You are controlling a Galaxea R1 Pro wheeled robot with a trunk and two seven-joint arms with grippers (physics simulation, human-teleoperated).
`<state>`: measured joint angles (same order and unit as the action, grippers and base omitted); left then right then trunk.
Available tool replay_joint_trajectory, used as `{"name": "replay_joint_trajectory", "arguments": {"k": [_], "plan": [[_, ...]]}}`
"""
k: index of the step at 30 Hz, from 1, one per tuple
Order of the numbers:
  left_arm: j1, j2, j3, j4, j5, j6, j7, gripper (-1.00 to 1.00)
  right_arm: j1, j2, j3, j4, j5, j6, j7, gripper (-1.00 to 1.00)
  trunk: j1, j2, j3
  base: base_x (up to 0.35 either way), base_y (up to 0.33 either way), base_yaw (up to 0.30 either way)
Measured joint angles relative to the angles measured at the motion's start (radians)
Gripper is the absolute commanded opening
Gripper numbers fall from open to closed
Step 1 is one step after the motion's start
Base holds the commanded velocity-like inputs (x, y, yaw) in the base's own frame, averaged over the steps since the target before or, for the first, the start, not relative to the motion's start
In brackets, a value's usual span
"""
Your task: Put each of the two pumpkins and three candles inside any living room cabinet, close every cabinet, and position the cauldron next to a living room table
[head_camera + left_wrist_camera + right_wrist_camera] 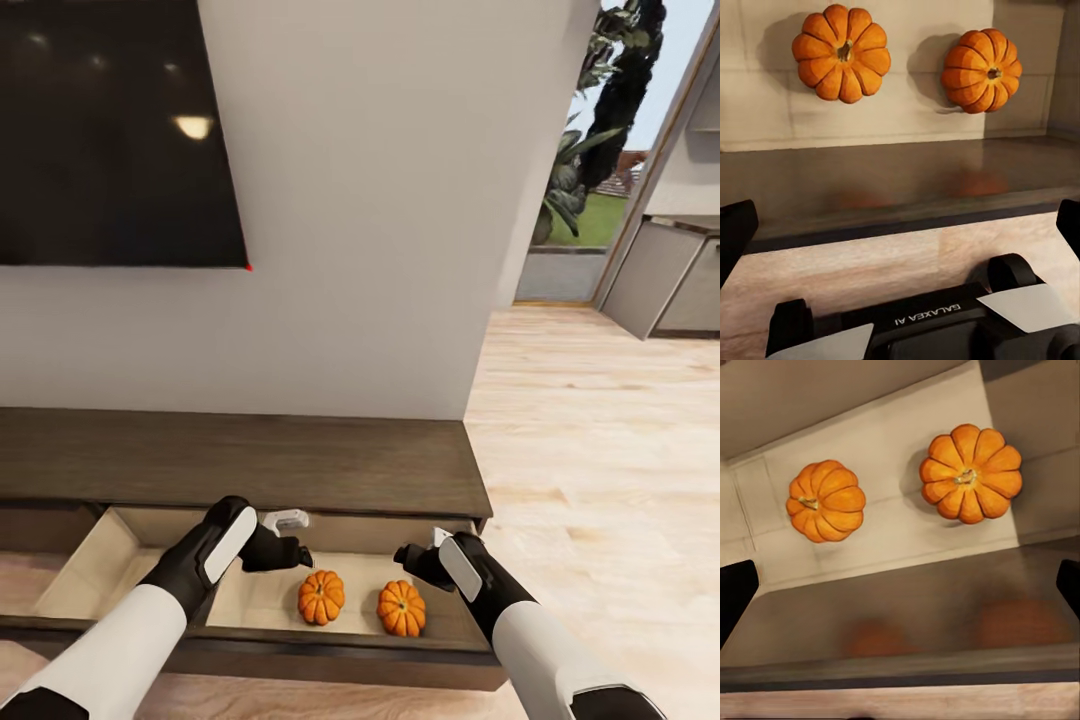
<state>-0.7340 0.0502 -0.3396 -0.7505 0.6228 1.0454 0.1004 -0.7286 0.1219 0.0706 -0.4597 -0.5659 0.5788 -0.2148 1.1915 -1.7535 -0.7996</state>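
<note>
Fingers of the left gripper (pixel 300 553) stand wide apart, empty, over the open drawer (pixel 100 560) of the cabinet (pixel 240 460). At the drawer's centre, the left pumpkin (pixel 321 597) sits on the pale floor, just beside the right pumpkin (pixel 401 608) at its 3 o'clock; the two do not touch. Right gripper (pixel 410 556) hovers at 12 o'clock above that second pumpkin, its fingers likewise wide and empty.
</note>
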Motion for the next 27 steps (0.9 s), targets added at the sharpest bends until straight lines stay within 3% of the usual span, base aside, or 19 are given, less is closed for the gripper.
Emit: {"name": "replay_joint_trajectory", "arguments": {"k": [10, 20, 27], "plan": [[0.004, 0.002, 0.006, -0.129, -0.001, 0.000, 0.124, 1.00, 0.000, 0.001, 0.000, -0.005, 0.000, -0.001, 0.001, 1.00, -0.038, 0.070, 0.037, -0.001, 0.000, 0.138], [0.005, 0.002, 0.006, -0.145, -0.001, 0.000, 0.142, 1.00, 0.000, 0.002, 0.002, -0.009, 0.000, -0.001, 0.002, 1.00, -0.077, 0.140, 0.069, -0.007, 0.000, 0.006], [0.005, 0.002, 0.006, -0.146, -0.001, 0.000, 0.143, 1.00, 0.000, 0.006, 0.002, -0.011, 0.000, -0.002, 0.002, 1.00, -0.103, 0.189, 0.091, -0.201, 0.000, 0.078]]}}
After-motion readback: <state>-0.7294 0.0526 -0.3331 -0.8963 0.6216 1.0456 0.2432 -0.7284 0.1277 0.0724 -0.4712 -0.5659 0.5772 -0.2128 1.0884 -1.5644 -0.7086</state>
